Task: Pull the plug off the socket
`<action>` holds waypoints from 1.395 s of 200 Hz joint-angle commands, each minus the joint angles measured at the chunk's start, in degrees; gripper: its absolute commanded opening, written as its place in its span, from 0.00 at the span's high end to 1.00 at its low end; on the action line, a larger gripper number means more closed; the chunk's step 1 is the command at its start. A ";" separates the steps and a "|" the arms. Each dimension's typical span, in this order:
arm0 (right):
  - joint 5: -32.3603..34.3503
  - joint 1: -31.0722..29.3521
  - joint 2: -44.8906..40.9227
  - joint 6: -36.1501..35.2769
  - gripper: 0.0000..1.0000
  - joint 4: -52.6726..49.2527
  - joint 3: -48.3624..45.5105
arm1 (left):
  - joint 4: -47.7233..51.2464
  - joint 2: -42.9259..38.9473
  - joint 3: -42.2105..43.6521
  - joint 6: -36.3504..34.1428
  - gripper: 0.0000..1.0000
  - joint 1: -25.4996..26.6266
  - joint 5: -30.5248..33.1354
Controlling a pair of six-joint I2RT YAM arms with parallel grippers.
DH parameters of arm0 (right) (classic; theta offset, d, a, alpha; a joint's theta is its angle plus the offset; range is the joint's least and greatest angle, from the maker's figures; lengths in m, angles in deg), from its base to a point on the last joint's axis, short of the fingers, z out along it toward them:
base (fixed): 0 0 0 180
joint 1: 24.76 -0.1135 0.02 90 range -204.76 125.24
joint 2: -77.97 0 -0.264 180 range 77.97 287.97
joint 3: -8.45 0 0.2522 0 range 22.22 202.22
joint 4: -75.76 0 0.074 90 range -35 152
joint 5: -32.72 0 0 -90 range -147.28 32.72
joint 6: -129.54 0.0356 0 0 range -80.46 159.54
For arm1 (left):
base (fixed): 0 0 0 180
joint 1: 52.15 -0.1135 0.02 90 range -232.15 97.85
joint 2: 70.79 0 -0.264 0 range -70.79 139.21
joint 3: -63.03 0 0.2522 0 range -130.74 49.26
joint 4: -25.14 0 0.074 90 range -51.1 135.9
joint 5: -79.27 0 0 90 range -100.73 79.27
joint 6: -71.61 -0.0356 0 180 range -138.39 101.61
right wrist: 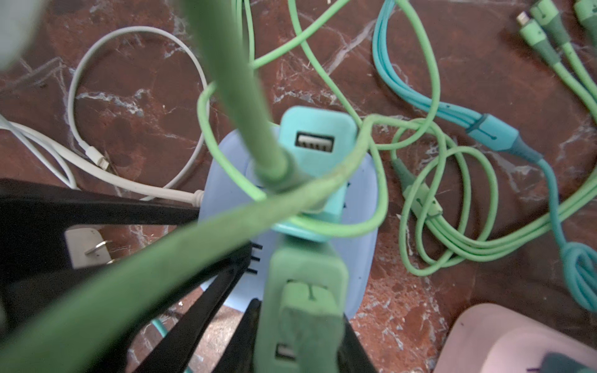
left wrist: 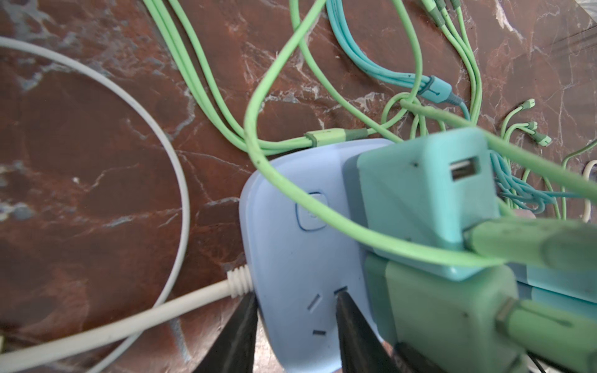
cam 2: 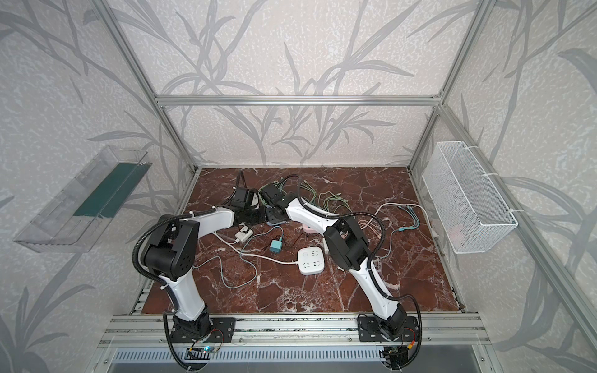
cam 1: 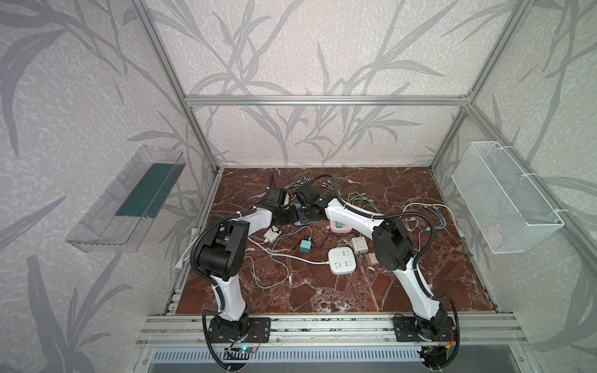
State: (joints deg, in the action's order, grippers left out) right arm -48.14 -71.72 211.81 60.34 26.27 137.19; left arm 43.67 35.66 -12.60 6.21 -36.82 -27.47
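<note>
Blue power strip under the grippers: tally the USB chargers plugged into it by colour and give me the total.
teal USB charger: 1
green USB charger: 1
Total plugged into the blue power strip: 2

clutter on a red marble tabletop (cam 1: 323, 300)

a white power strip (cam 1: 342, 261) lies right of centre, a small teal adapter (cam 1: 305, 246) just left of it, a pink power strip (cam 1: 342, 230) farther back. a white wire basket (cam 1: 504, 197) hangs on the right wall, a clear plastic bin (cam 1: 126, 200) on the left.
</note>
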 commanded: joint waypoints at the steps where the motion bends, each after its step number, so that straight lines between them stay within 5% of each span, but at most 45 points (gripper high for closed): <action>1: 0.79 -1.72 0.45 -2.07 0.84 -1.03 4.09 | 4.96 2.84 -0.01 -1.36 0.59 0.22 3.46; 199: 3.60 -3.67 1.65 -4.72 0.84 -5.43 8.24 | 6.84 4.29 -0.58 -2.09 0.59 0.22 4.85; 279: 3.89 -3.01 2.23 -3.24 0.63 -5.41 7.82 | 7.09 0.87 0.25 -2.45 0.59 0.14 3.02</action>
State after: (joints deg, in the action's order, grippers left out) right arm -43.79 -73.09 214.45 57.54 21.16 142.92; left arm 45.75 36.01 -14.11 5.34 -36.95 -27.29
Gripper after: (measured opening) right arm 0.340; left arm 0.413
